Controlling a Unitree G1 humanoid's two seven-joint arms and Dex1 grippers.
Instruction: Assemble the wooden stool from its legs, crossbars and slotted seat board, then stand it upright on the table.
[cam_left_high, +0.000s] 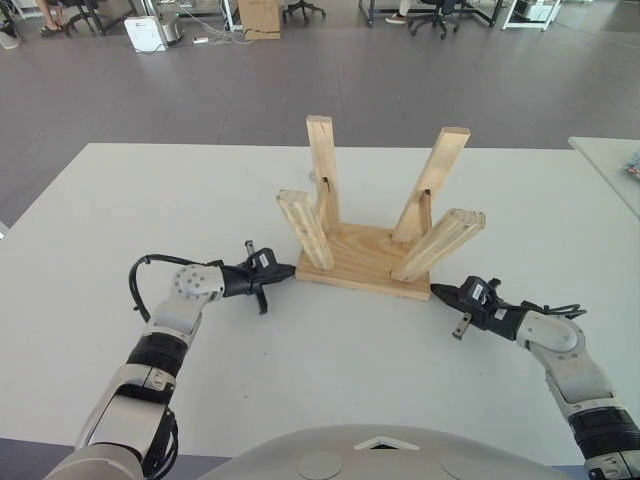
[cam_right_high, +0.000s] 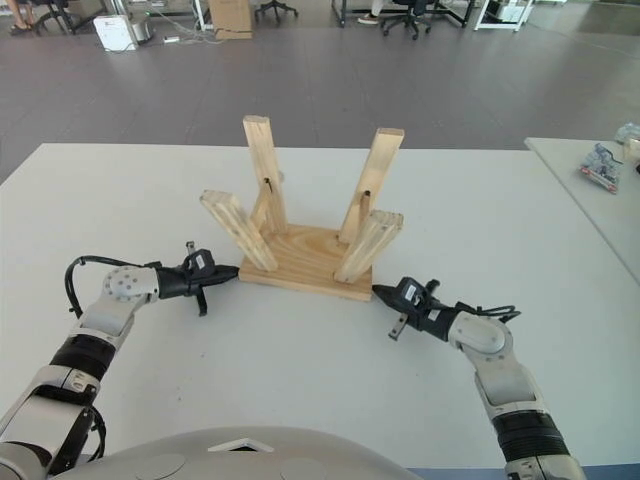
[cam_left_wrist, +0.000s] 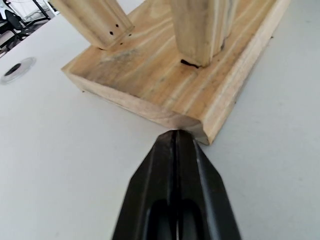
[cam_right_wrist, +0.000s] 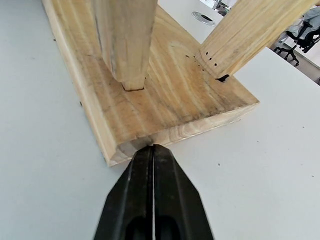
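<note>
Fingers pressed together, the left gripper (cam_left_high: 290, 268) and right gripper (cam_left_high: 436, 290) touch the near corners of the upturned stool's (cam_right_high: 265, 170) seat board (cam_left_high: 362, 258) on the table (cam_left_high: 100, 220).

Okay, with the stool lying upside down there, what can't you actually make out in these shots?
- Seat board lower face: pressed to the table, hidden in every view.
- Crossbars: head views, mostly behind the legs; joints unclear.
- Leg tops: cut off at both wrist views' edges.
- Left gripper, right gripper: contact with board corners too close to tell.
</note>
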